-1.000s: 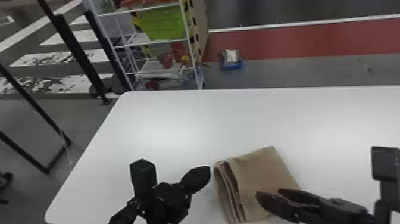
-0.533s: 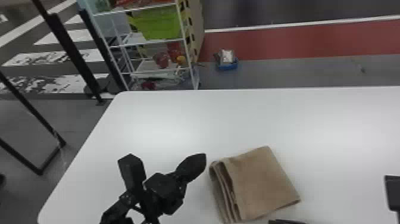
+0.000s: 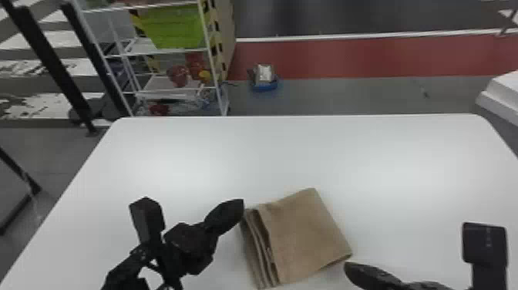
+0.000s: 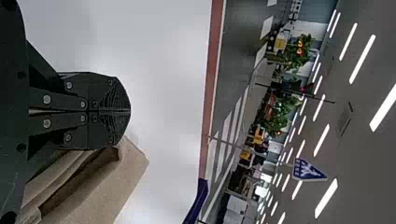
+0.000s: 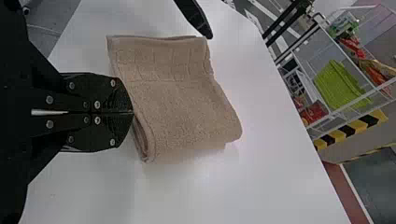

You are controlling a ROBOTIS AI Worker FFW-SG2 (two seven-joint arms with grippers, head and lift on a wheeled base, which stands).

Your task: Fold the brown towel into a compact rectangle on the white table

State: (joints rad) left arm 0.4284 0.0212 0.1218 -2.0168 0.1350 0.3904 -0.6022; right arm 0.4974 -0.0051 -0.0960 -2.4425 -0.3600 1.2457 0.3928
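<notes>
Spreading out around the brown towel, the white table now shows you its corner beyond and right of it. The towel, resting on that top, keeps its layered, near-square shape. Your right gripper has moved from over the towel to beside its near right corner, fingers now together, no longer apart; your left gripper is by its far left corner, fingers together, empty too. Folding looks nearly finished; check those layered edges before clearing away.
</notes>
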